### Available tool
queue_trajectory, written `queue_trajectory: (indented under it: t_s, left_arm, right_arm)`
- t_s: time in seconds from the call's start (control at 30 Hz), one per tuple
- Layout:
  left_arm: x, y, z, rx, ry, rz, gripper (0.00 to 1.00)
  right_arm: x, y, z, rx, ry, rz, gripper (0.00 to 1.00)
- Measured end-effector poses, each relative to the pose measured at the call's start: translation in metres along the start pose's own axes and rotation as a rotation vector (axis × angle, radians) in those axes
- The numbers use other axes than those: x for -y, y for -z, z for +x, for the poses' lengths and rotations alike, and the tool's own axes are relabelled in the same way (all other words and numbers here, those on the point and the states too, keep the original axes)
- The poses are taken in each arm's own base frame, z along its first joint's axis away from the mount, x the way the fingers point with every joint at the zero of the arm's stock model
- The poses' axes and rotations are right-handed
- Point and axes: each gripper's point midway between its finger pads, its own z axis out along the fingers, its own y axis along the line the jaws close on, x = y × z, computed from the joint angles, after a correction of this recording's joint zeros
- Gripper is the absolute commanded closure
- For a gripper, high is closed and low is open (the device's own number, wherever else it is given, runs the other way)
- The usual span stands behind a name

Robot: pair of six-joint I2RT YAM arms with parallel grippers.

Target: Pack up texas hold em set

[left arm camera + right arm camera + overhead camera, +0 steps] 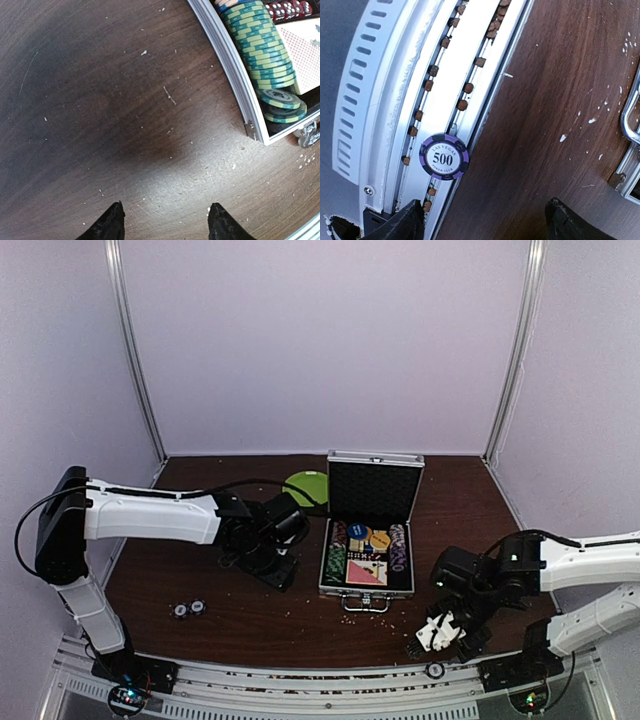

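Near edge: purple 500 chip (pixel 444 156) lies on the alu rail (pixel 385 90), off the counter (pixel 125 100). R gripper (pixel 487 220) above it, fingers (pixel 410 222) apart, empty. Front-left on counter: two loose chips (pixel 188 609), unpacked. L gripper (pixel 167 220) beside case (pixel 366 593) left wall, fingers apart, empty. Mid-counter: case open, lid (pixel 375 490) upright; chip rows (pixel 260 45), decks (pixel 366 572), button discs (pixel 372 536) inside. Est. mostly packed; 3 strays + closing lid left.

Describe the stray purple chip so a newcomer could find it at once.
From the open silver case in the middle of the table, drop to the white slotted rail along the near edge, towards the right arm's base. One chip lies on it. Purple-rimmed with 500 on its white centre, it alone is off the wood; the two other loose chips lie on the table at left.
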Motion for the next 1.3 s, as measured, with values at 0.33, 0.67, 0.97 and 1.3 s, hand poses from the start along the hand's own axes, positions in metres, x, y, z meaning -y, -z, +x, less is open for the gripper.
queue_trajectory:
  t_s: [0.33,0.67,0.97,1.3]
  left_arm:
    - [-0.005,-0.006,0.010,-0.022,0.009,-0.015,0.41]
    - [-0.008,-0.012,0.018,-0.035,0.013,-0.027,0.41]
    - [-0.010,-0.012,0.017,-0.027,0.015,-0.034,0.41]
    - [-0.010,-0.012,0.017,-0.025,0.015,-0.038,0.41]
  right_arm:
    - [-0.019,-0.030,-0.015,-0.056,0.149,-0.042,0.26]
    - [-0.032,-0.050,-0.013,-0.127,0.212,-0.096,0.44]
    - [-0.032,-0.051,-0.013,-0.152,0.219,-0.098,0.51]
    - [-0.031,-0.051,-0.012,-0.175,0.185,-0.092,0.49]
